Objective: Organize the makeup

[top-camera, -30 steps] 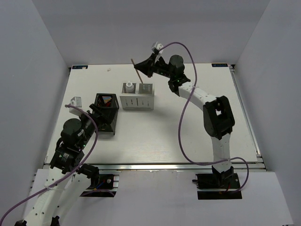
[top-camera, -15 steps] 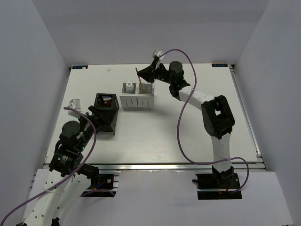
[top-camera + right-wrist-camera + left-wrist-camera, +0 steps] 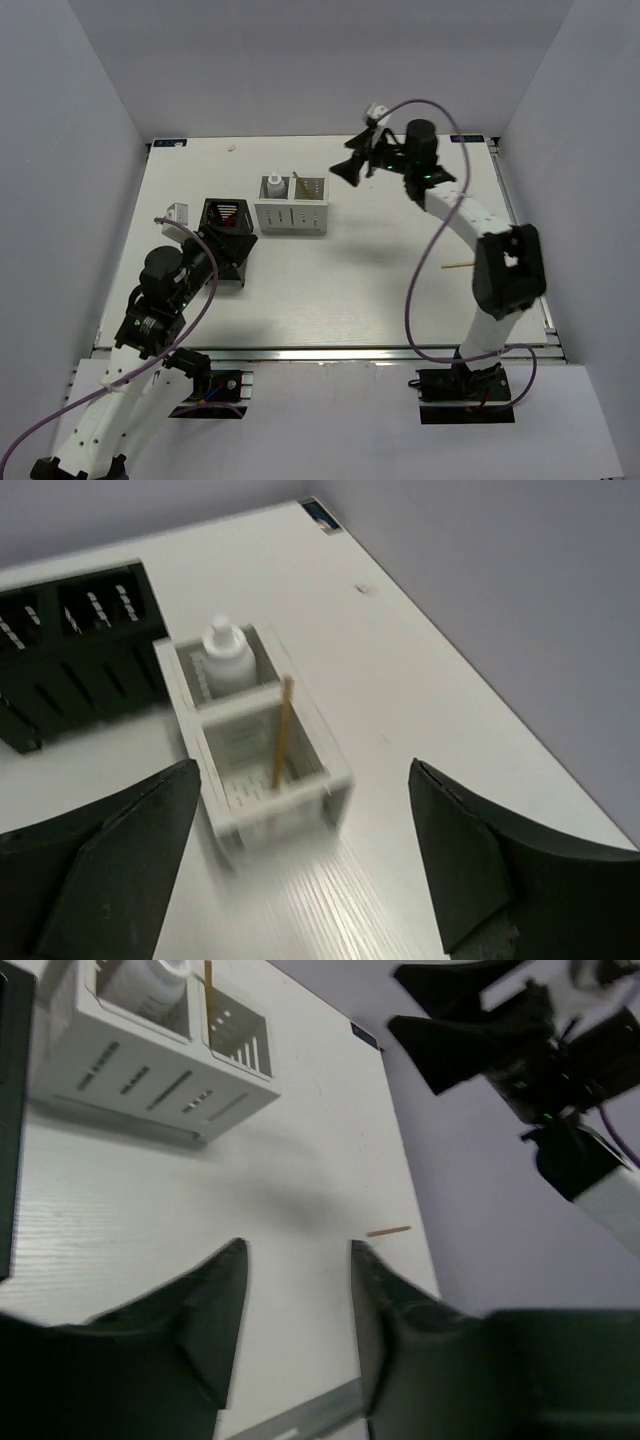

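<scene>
A white bottle (image 3: 273, 186) (image 3: 226, 652) stands in the left compartment of the white box (image 3: 291, 216) (image 3: 330, 765). A thin wooden stick (image 3: 297, 183) (image 3: 282, 732) leans in the right compartment. A second stick (image 3: 457, 265) (image 3: 388, 1230) lies loose on the table at the right. Red-and-black tubes (image 3: 228, 211) sit in the black holder (image 3: 247, 215) (image 3: 70, 640). My right gripper (image 3: 345, 170) (image 3: 303, 770) hovers wide open and empty, just right of the box. My left gripper (image 3: 222, 243) (image 3: 298, 1245) is by the black holder, its jaws apart with nothing between them.
The table's right edge (image 3: 520, 240) runs close to the loose stick. Grey walls enclose the table on three sides. A metal rail (image 3: 320, 352) lines the near edge.
The right gripper let go of the stick, which now stands in the box's right compartment, opened wide and drew back to the right. The left jaws narrowed.
</scene>
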`<state>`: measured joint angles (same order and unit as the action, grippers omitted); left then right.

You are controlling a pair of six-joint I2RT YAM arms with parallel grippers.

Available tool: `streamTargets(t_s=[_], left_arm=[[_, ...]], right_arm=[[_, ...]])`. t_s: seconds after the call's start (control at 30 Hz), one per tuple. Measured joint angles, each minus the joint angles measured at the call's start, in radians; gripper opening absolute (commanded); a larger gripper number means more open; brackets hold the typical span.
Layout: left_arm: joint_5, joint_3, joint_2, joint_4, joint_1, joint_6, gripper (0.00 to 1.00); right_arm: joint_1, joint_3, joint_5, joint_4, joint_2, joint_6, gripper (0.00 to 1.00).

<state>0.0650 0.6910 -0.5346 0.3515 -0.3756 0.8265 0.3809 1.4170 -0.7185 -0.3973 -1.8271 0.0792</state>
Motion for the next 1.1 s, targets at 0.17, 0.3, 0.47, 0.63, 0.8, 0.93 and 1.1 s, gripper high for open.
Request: streamTargets(t_s=[0.17, 0.3, 0.47, 0.63, 0.8, 0.93, 1.1], left_arm=[[0.069, -0.061, -0.045, -0.068, 0.000, -0.017, 0.24], [0.108, -0.078, -0.072, -0.091, 0.000, -0.037, 0.30], [0.132, -0.078, -0.071, -0.119, 0.000, -0.065, 0.47], [0.145, -0.079, -0.071, -0.139, 0.000, -0.079, 0.52], [0.144, -0.079, -0.057, -0.130, 0.000, -0.085, 0.56], [0.136, -0.079, -0.026, -0.111, 0.000, -0.085, 0.56], [0.129, -0.087, 0.005, -0.105, 0.000, -0.076, 0.57]], right_arm=[[-0.137, -0.083, 0.077, 0.440, 0.314, 0.462, 0.71], [-0.252, -0.191, 0.234, 0.800, 0.435, 0.861, 0.34], [-0.523, -0.272, 0.478, 1.178, 0.306, 1.203, 0.54], [-0.589, -0.335, 0.624, 1.298, 0.255, 1.381, 0.73], [-0.570, -0.336, 0.656, 1.255, 0.239, 1.461, 0.73], [-0.562, -0.334, 0.636, 1.224, 0.193, 1.508, 0.72], [-0.536, -0.333, 0.572, 1.226, 0.185, 1.579, 0.71]])
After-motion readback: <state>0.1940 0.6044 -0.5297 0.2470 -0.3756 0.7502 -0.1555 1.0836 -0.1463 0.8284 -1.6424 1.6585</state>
